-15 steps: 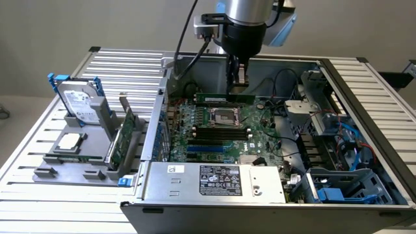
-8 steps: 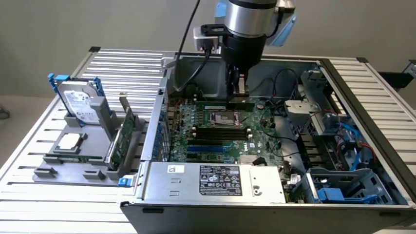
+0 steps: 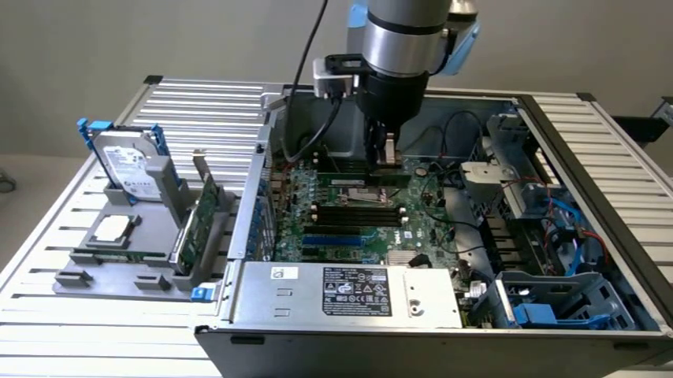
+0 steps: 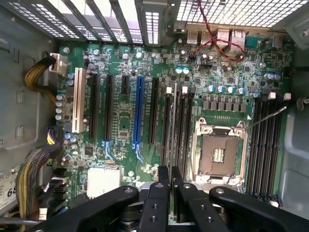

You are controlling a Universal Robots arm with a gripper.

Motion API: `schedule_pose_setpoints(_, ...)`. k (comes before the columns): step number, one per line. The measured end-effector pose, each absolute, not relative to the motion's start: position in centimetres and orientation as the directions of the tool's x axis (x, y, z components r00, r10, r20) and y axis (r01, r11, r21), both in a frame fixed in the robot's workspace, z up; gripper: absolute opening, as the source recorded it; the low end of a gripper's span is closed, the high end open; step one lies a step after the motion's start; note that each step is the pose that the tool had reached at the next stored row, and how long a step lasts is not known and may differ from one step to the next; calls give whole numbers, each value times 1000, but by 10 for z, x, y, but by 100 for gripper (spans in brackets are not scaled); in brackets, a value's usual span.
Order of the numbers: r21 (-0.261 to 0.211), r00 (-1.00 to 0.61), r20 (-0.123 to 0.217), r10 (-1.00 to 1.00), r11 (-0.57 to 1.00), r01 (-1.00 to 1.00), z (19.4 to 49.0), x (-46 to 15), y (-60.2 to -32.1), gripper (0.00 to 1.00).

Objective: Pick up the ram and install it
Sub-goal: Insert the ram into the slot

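Observation:
My gripper [image 3: 387, 161] reaches down inside the open computer case [image 3: 263, 165], above the green motherboard [image 3: 421, 224]. Its black fingers [image 4: 161, 186] are shut on the ram [image 4: 173, 125], a thin green stick that the wrist view catches edge-on. The ram hangs lengthwise over the group of black memory slots [image 4: 186, 125] between the expansion slots and the CPU socket [image 4: 218, 154]. I cannot tell whether it touches a slot. In the exterior view the ram [image 3: 358, 179] is a green strip just under the fingers, near the black slots [image 3: 358, 213].
On the exterior view's left, a grey holder [image 3: 116, 256] carries the silver hard drive with blue rails [image 3: 131, 165] and a green expansion card [image 3: 205, 213]. The power supply [image 3: 347, 290] sits along the case edge nearest the exterior camera. Cable bundles [image 4: 36, 77] and drive cages [image 3: 547, 307] line the case sides.

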State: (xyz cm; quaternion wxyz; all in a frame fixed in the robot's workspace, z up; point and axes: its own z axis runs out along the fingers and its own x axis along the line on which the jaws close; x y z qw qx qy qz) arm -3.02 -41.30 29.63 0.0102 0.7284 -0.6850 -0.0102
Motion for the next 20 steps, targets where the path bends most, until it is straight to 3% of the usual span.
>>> schedule_pose_setpoints(20, 28, 34, -9, -999, -35, -999, 260, -25, -414, 14)
